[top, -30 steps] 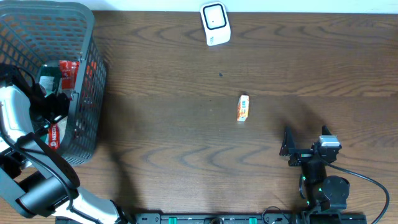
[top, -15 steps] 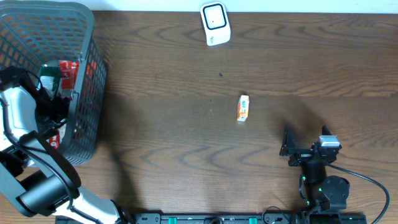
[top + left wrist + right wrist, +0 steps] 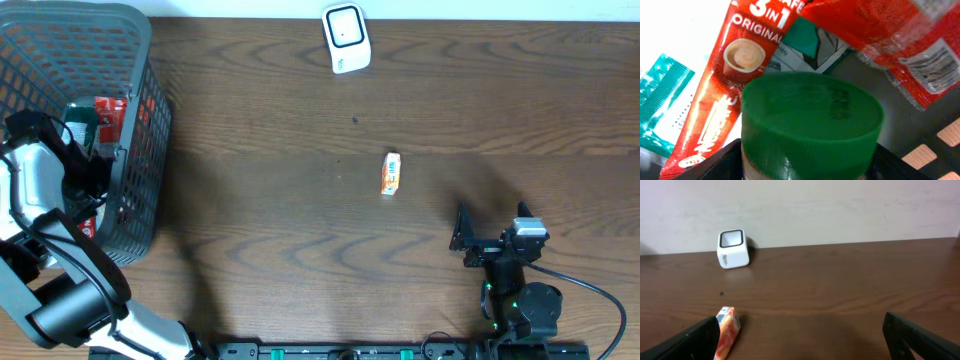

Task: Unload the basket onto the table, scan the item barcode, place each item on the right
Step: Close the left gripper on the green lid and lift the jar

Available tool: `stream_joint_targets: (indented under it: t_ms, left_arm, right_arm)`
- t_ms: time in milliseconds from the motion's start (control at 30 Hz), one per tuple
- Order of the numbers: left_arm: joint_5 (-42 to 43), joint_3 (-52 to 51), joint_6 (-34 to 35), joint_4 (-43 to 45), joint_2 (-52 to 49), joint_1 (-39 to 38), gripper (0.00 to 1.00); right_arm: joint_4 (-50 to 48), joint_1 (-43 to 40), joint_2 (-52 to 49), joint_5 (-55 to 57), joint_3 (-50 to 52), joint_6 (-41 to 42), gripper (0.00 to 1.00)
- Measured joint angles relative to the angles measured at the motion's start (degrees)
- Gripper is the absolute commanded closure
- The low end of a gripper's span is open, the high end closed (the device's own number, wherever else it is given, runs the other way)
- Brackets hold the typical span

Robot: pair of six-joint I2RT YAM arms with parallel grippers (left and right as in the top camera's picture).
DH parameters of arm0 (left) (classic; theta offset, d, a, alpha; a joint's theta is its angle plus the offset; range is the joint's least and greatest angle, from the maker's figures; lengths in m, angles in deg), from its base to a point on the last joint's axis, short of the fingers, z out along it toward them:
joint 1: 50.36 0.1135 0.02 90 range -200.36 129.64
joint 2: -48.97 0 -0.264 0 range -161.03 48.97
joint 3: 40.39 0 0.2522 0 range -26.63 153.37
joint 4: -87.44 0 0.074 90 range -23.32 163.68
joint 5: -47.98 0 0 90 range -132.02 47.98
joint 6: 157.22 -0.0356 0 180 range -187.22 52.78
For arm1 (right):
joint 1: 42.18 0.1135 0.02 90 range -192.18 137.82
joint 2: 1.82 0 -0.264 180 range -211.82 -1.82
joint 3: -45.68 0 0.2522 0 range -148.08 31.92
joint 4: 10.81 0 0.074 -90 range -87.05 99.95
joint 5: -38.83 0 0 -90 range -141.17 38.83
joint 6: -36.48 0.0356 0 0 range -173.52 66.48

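Left wrist view: the left claw (image 3: 805, 167) sits low in the basket (image 3: 140, 60) with its 2 dark fingers (image 3: 715, 162) either side of a green-lidded jar (image 3: 810, 115). They flank the jar closely, but the lid hides the contact, so whether they grip it or merely bracket it cannot be told. Just behind the jar lie a red coffee sachet (image 3: 735, 65) and a crinkled red pack (image 3: 890, 35), both apart from the fingers. The jar looks like the item to be scanned, and it is down among the other goods, not lifted. Farther out, the scanner (image 3: 346, 38) stands at the far edge of the table (image 3: 250, 200), well apart from the basket. A small orange box (image 3: 390, 173) lies alone near the middle of the table. The right claw (image 3: 800, 345) rests at the near edge, jaws spread wide and empty, facing the scanner. Judged from this, the task is at its start: the grasp is unconfirmed, and lifting the jar out, carrying it to the scanner and turning its barcode toward the window are all left to do.
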Motion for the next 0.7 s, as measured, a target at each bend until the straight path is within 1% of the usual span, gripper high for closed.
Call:
stream_joint_targets:
  t_ms: [133, 267, 367, 433, 467, 533, 600, 667, 700]
  left_arm:
    - [-0.1, 0.2, 0.1, -0.5, 0.4, 0.0, 0.39]
    - [-0.4, 1.9, 0.1, -1.8, 0.7, 0.0, 0.42]
    - [-0.7, 3.6, 0.2, -1.5, 3.1, 0.0, 0.44]
    - [-1.1, 4.1, 0.2, -0.9, 5.8, 0.0, 0.43]
    - [-1.4, 4.4, 0.2, -0.6, 7.6, 0.0, 0.37]
    - [-1.7, 4.8, 0.4, -0.7, 10.5, 0.0, 0.30]
    - [-1.7, 5.2, 1.0, -1.4, 12.5, 0.0, 0.20]
    - [-1.7, 5.3, 2.1, -3.0, 13.5, 0.0, 0.06]
    - [-1.7, 5.2, 2.6, -3.3, 13.6, 0.0, 0.02]
  right_arm:
    - [0.0, 0.0, 0.0, 0.0, 0.0, 0.0, 0.01]
    - [0.0, 0.0, 0.0, 0.0, 0.0, 0.0, 0.01]
    - [0.0, 0.0, 0.0, 0.0, 0.0, 0.0, 0.01]
    - [0.0, 0.0, 0.0, 0.0, 0.0, 0.0, 0.01]
    - [0.0, 0.0, 0.0, 0.0, 0.0, 0.0, 0.01]
    - [0.0, 0.0, 0.0, 0.0, 0.0, 0.0, 0.01]
    - [0.0, 0.0, 0.0, 0.0, 0.0, 0.0, 0.01]
    - [0.0, 0.0, 0.0, 0.0, 0.0, 0.0, 0.01]
    - [0.0, 0.0, 0.0, 0.0, 0.0, 0.0, 0.01]
